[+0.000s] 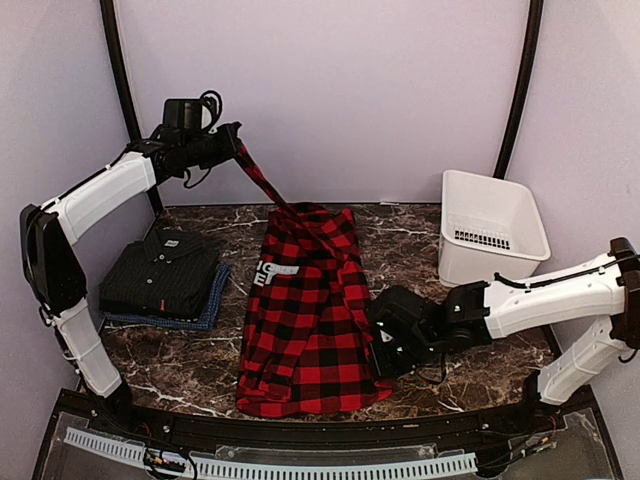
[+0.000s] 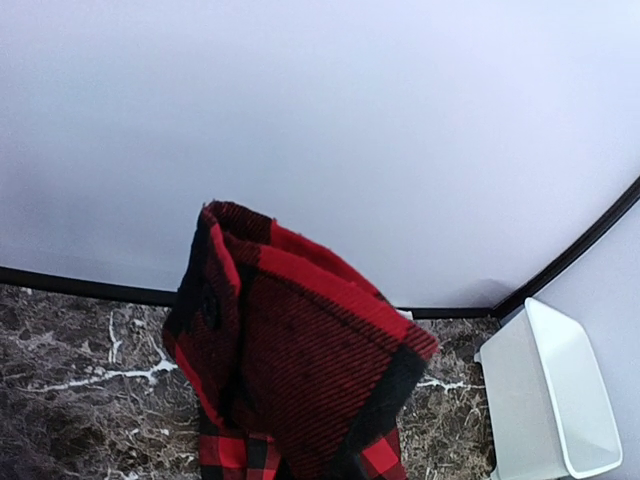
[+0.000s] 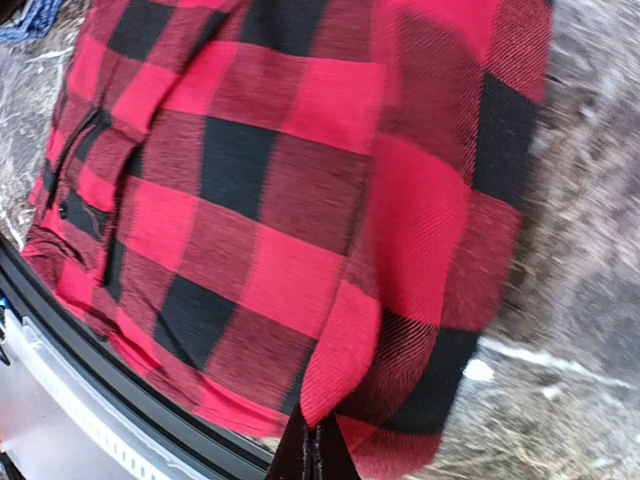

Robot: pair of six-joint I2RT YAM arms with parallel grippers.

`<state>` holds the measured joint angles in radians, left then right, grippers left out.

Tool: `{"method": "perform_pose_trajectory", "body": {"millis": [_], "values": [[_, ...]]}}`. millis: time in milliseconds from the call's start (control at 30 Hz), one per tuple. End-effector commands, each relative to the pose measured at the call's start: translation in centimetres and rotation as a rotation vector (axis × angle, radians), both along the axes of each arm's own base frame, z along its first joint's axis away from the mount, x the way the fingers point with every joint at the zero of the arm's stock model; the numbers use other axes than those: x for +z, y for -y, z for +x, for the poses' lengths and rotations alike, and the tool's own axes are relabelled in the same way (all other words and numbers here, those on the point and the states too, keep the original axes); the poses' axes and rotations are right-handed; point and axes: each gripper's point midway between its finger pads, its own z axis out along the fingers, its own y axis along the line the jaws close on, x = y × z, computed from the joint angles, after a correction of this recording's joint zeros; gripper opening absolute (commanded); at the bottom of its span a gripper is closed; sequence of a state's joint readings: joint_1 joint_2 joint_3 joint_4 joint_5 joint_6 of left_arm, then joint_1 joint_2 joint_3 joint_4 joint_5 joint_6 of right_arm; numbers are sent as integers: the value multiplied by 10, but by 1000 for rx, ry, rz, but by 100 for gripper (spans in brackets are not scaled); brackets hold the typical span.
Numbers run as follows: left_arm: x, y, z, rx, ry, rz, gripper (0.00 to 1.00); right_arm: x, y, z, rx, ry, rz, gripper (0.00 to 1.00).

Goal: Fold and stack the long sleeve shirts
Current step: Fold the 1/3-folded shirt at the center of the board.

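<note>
Near right, the right hand [image 1: 385, 350] is pinched shut on the side edge of the red-and-black checked shirt [image 1: 300, 320], which lies along the middle of the table [image 1: 180, 370]; the folded black shirt [image 1: 165, 270] sits on the blue shirt [image 1: 215, 300] to its left. Far left, the raised left hand [image 1: 232, 140] is clamped on the sleeve [image 1: 270, 190], which stretches taut up from the collar end. A harder pull could drag or bunch the body, or slip it from the thin pinch.
</note>
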<state>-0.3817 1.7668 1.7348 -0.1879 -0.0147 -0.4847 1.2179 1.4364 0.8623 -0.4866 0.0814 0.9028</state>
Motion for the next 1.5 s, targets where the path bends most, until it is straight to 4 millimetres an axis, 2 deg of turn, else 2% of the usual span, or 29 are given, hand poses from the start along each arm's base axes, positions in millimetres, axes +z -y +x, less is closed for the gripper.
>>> {"method": "perform_pose_trajectory", "body": {"millis": [0,233,333,533,700,967,1100,1267,1467], "values": [[58,-22,-3,-9,139,-24,0,18,-40,-1,82,6,101,0],[69,-37,7,2,180,-21,0,20,-74,-2,155,-18,147,0],[80,-36,10,-15,205,-33,0,15,-83,-2,174,-29,148,0],[83,-25,21,-60,222,-52,0,16,-105,0,214,-43,179,0],[83,-18,21,-96,228,-64,0,8,-113,-1,227,-64,187,0],[114,-4,20,-182,308,-80,0,3,-116,0,231,-82,200,0],[119,-3,21,-186,321,-87,0,7,-119,2,229,-83,219,0],[97,-3,27,-174,272,-70,0,7,-128,5,234,-93,245,0],[54,-3,34,-166,192,-51,0,-2,-128,14,227,-104,254,0]]}}
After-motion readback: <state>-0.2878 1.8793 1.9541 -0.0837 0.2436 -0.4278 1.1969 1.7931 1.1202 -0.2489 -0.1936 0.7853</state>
